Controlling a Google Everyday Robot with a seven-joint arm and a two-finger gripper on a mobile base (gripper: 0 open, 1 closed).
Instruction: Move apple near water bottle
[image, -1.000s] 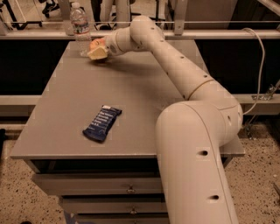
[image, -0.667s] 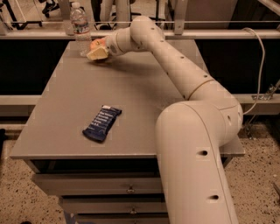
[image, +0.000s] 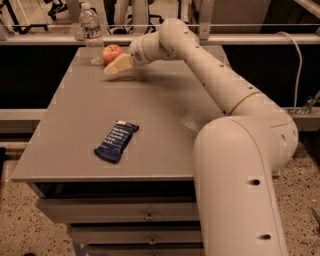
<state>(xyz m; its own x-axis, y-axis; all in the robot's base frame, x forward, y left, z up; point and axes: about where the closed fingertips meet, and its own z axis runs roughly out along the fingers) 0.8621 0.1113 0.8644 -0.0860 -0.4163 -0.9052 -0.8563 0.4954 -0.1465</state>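
Camera view: apple (image: 112, 52) just above our hand (image: 118, 65), upper left of frame.
Water bottle (image: 90, 35) stands just left of the apple; our hand is open and empty.

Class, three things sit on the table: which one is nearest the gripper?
The apple, just behind the gripper near the far edge; the water bottle stands farther off, the blue packet lies far forward.

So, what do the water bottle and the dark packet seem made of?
Water bottle: probably clear plastic, see-through with ribbed sides. Dark packet: likely plastic film, slightly shiny, with flattened ends. The gripper sits close beside the apple.
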